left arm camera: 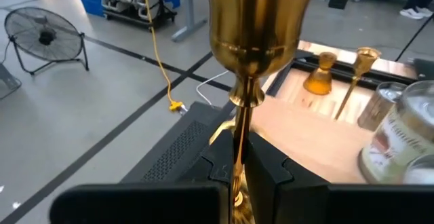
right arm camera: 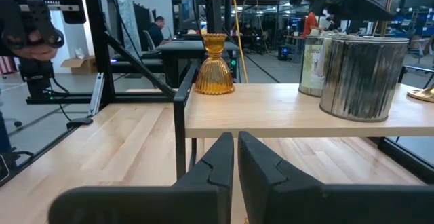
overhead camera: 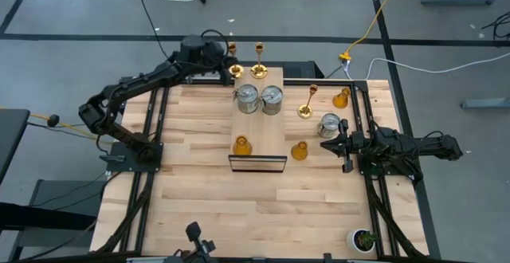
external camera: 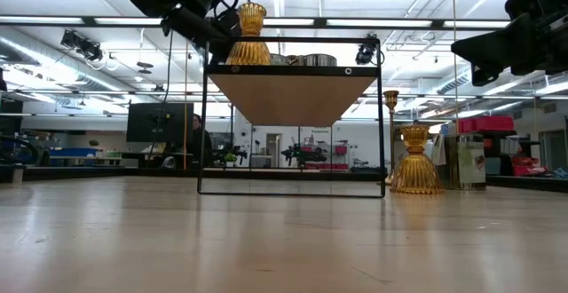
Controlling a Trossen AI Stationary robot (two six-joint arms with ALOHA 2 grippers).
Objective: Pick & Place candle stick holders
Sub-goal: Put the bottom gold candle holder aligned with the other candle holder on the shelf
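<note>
High view: left gripper [overhead camera: 225, 62] is out at the far edge of the raised wooden shelf [overhead camera: 258, 139], fingers closed tight on the thin stem of a slender shiny gold candlestick [overhead camera: 235, 69]. Left wrist view confirms: stem [left arm camera: 239, 149] pinched btwn the two dark fingers, flared cup filling the upper part of the pic.

A 2nd gold candlestick [overhead camera: 260, 70] stands on the shelf's far edge, just beside the first. Two silver metal cans [overhead camera: 248, 98] [overhead camera: 272, 97] sit side by side on the shelf w/ a squat amber-orange holder [overhead camera: 241, 145] near its front left corner.

On the light wood tabletop [overhead camera: 199, 183], right of the shelf: 3rd gold candlestick [overhead camera: 307, 107], a third silver can [overhead camera: 329, 124], an amber holder [overhead camera: 299, 151] close to the shelf's right side, and another amber holder [overhead camera: 341, 98] by the table's right rail.

Right gripper [overhead camera: 331, 144] hovers off the tabletop at the right side, near the third can, fingers pressed together w/ nothing btwn them; right wrist view shows them [right arm camera: 234, 157] meeting, aimed at the shelf.

Small green potted plant [overhead camera: 365, 239] at the near right corner, well apart from everything.
</note>
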